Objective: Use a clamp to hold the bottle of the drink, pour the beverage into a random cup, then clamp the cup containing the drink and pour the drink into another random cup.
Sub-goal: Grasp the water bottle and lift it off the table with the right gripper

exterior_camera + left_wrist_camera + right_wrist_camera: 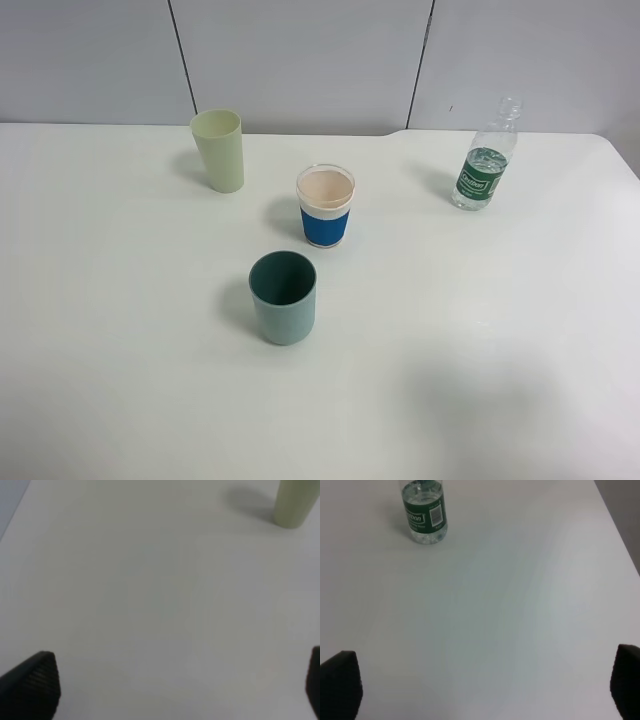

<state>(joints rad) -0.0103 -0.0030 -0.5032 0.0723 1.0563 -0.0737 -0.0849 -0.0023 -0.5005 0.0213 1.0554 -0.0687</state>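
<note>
A clear bottle with a green label [485,160] stands upright at the table's back right; it also shows in the right wrist view [423,511]. A pale green cup [220,150] stands at the back left, and its base shows in the left wrist view [295,504]. A blue-sleeved white cup [326,206] stands in the middle. A teal cup [284,297] stands in front of it. My left gripper [180,685] is open and empty over bare table. My right gripper [482,685] is open and empty, well short of the bottle. Neither gripper shows in the exterior view.
The white table [480,340] ends at a grey wall behind. Its right edge [620,535] runs well to the right of the bottle. The cups stand apart from one another.
</note>
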